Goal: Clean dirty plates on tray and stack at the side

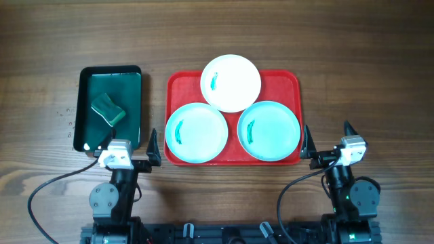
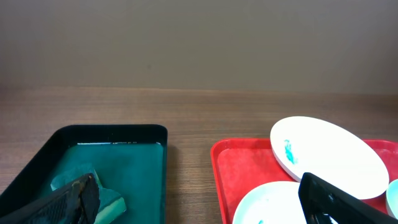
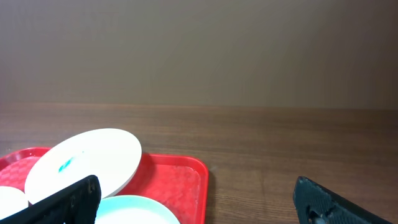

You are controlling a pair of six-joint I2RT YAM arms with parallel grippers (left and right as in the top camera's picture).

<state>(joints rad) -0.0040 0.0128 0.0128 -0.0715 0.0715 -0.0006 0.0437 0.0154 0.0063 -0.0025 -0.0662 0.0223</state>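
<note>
Currently left pincer (image 2: 196,200) and right pincer (image 3: 196,194) gape wide near the tray (image 1: 290,78) of 3 dirty plates (image 1: 230,83)

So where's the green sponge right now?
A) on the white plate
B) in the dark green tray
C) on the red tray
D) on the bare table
B: the overhead view shows the green sponge lying inside the dark green tray, which sits to the left of the red tray that holds the plates.
</note>
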